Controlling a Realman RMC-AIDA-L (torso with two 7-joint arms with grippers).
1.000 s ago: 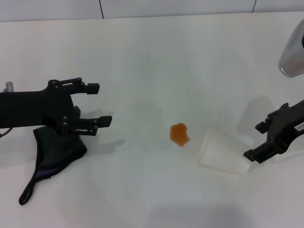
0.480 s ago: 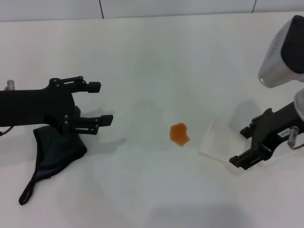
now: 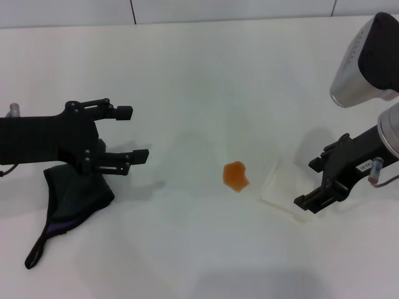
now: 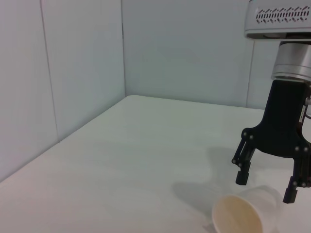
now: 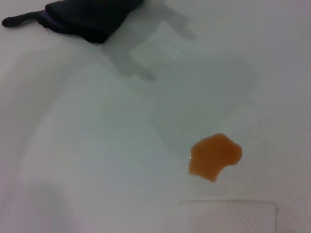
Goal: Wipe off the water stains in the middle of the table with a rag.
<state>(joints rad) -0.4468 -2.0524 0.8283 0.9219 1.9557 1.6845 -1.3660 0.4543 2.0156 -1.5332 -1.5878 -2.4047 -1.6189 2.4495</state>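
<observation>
The water stain (image 3: 235, 176), a small orange blotch, lies mid-table (image 3: 199, 75); it also shows in the right wrist view (image 5: 215, 155). The black rag (image 3: 75, 199) with its purple edge and loop lies crumpled at the left, under my left arm, and shows in the right wrist view (image 5: 87, 17). My left gripper (image 3: 133, 134) is open and empty, just right of the rag and above the table. My right gripper (image 3: 308, 184) is open, its fingers astride the base end of a tipped white paper cup (image 3: 279, 185); the left wrist view shows that gripper (image 4: 266, 186) over the cup (image 4: 243, 217).
The cup lies on its side just right of the stain, mouth toward it. A tiled wall edge (image 3: 132, 11) runs along the table's far side. Bare white surface lies between the left gripper and the stain.
My right arm has moved left over the tipped cup, its fingers now astride the cup's base. The left arm, rag and stain have not moved.
</observation>
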